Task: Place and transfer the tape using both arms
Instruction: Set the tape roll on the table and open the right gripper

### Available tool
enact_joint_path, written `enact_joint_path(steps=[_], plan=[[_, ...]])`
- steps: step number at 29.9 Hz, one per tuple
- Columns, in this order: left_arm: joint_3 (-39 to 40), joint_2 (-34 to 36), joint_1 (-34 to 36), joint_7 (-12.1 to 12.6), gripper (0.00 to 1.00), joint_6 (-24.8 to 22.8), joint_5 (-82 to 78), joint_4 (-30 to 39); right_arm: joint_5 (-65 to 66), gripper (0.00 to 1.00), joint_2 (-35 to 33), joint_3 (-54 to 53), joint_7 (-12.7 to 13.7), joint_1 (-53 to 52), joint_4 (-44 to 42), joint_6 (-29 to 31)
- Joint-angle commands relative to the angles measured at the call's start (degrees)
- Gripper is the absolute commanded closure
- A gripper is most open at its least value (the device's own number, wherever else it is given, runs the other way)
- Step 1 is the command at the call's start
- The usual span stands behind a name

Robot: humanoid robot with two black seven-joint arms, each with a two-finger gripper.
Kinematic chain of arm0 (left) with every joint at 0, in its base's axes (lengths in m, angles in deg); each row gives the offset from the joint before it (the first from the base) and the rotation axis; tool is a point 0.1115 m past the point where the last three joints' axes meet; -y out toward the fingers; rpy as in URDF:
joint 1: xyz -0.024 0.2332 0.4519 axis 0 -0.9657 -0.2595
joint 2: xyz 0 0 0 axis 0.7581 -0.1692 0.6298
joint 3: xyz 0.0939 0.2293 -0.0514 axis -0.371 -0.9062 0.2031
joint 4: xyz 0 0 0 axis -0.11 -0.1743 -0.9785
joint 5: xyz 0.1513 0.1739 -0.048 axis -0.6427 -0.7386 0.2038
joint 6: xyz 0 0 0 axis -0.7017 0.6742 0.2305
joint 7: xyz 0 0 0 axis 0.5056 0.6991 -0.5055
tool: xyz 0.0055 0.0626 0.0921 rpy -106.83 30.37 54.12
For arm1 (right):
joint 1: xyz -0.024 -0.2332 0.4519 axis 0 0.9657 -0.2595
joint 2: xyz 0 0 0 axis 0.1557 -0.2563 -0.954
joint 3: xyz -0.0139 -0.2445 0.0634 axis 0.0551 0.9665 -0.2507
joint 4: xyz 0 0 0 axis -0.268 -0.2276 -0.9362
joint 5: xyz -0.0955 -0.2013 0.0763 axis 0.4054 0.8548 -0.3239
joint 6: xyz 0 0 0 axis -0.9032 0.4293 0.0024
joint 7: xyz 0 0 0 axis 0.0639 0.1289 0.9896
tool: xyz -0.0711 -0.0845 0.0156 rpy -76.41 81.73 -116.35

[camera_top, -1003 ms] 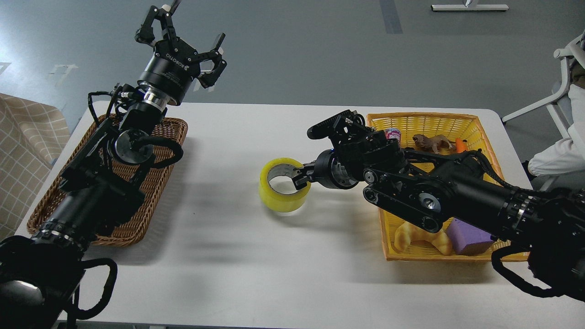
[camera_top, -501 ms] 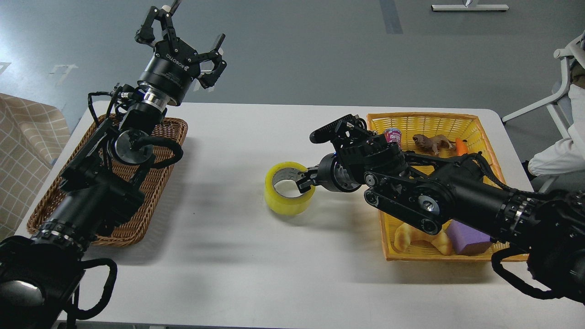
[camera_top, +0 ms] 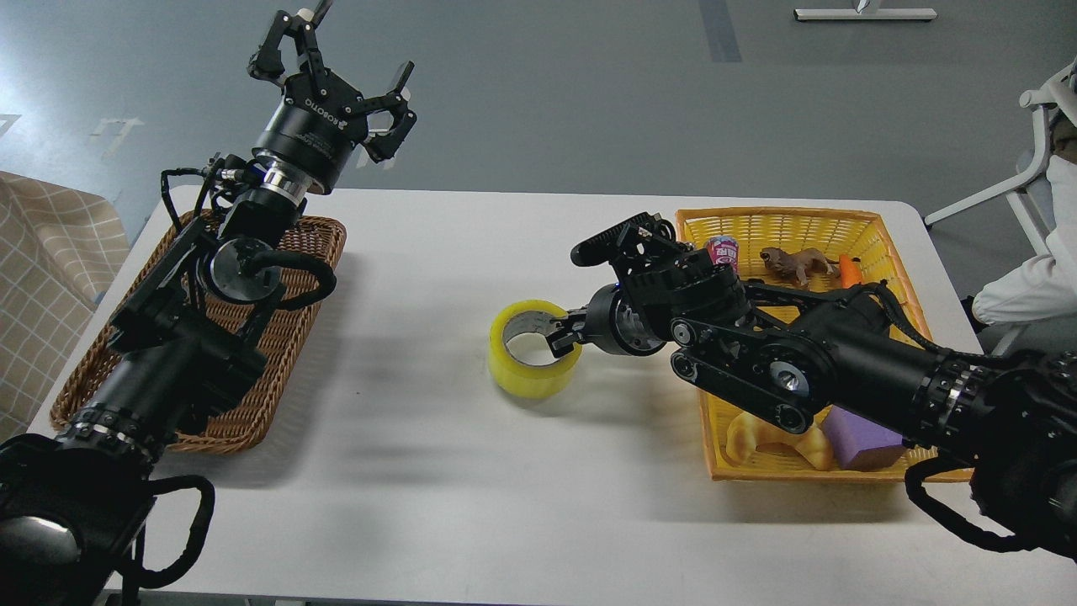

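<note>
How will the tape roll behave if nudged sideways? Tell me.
The tape roll lies flat on the table, so it would probably slide, not roll. Its thick wound wall looks stiff. The right gripper pinches that wall.

Bright, even overhead light; soft shadows, sharp focus.

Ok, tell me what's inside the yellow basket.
The yellow basket holds a small pink can, a toy lion, something orange, a croissant and a purple block. The right arm covers its middle, so anything there is hidden.
</note>
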State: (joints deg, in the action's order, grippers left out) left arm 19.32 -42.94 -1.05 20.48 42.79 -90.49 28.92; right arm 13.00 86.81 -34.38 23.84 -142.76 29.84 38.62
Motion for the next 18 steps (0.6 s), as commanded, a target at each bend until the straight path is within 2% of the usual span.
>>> enact_joint_path(steps=[1,4,8,10,13,17,18], plan=[[0.09,0.01,-0.1,-0.1,0.02,0.0,0.0,-0.01,0.01,0.79,0.0,0.0,0.01,0.1,-0.74,0.0],[0.09,-0.08,-0.11,-0.1,0.02,0.0,0.0,-0.01,0.01,0.77,0.0,0.0,0.01,0.01,-0.74,0.0],[0.09,-0.17,-0.02,-0.1,0.02,0.0,0.0,-0.01,0.01,0.67,0.0,0.0,0.01,0.19,-0.74,0.0],[0.09,-0.08,-0.02,-0.1,0.02,0.0,0.0,-0.01,0.01,0.67,0.0,0.0,0.01,0.19,-0.83,0.0],[0.09,-0.08,-0.02,-0.1,0.02,0.0,0.0,-0.01,0.01,0.57,0.0,0.0,0.01,0.19,-0.83,0.0],[0.09,-0.08,-0.02,-0.1,0.02,0.0,0.0,-0.01,-0.26,0.33,0.0,-0.09,0.01,0.45,-0.74,0.0],[0.09,-0.08,-0.02,-0.1,0.02,0.0,0.0,-0.01,-0.26,0.3,0.0,-0.18,0.01,0.45,-0.65,0.0]])
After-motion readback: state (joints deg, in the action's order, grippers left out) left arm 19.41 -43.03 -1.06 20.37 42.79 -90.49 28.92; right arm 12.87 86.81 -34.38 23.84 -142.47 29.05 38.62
